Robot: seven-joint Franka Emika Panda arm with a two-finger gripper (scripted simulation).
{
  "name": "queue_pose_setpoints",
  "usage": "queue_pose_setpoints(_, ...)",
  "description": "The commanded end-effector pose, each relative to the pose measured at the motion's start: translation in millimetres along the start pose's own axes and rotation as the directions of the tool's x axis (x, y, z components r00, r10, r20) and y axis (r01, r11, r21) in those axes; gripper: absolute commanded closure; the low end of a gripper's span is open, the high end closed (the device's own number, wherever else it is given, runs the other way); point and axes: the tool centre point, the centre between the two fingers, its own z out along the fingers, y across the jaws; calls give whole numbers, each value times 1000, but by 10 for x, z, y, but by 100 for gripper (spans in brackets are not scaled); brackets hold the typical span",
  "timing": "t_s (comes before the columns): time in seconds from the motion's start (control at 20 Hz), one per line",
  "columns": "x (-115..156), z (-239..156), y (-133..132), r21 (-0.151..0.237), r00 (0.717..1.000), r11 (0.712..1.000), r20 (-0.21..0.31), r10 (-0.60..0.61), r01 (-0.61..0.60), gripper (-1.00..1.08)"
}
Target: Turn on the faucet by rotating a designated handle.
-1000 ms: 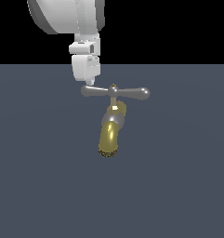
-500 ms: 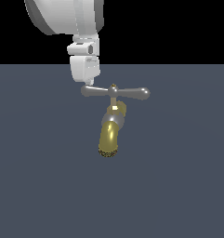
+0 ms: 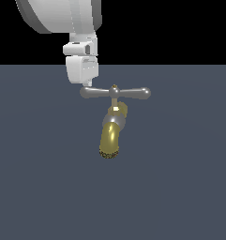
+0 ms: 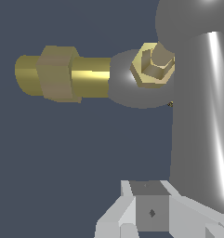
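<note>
The faucet sits at the centre of the exterior view on the dark worktop, its brass spout running down toward the lower middle of the frame. Across its top lies the handle, a silver crossbar that lies level from side to side in that view, one bulbous end toward the exterior view's left, the other toward its right.

The gripper hangs from the upper left of the frame, and its lower edge meets or just overlaps the left end of the handle; contact looks likely but cannot be confirmed from this angle. In the wrist view the handle fills the right side as a broad grey bar very close to the camera, with the brass nut at its hub and the spout stretching toward the frame's left. A pale part of the gripper shows at the bottom centre. Whether the jaws are open or closed I cannot tell; neither view shows their gap.

As a judgement: the approach seems done, with the gripper placed beside the left end of the handle. The handle has turned only slightly, so most of the rotation appears to be what is left.
</note>
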Motion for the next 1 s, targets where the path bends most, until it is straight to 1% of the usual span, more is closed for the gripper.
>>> queue_pose_setpoints(0.0,0,1,100,-8,1000,1000,-2,0,0,108)
queue_pose_setpoints(0.95,-50,-2,588,-8,1000,1000,-2,0,0,108)
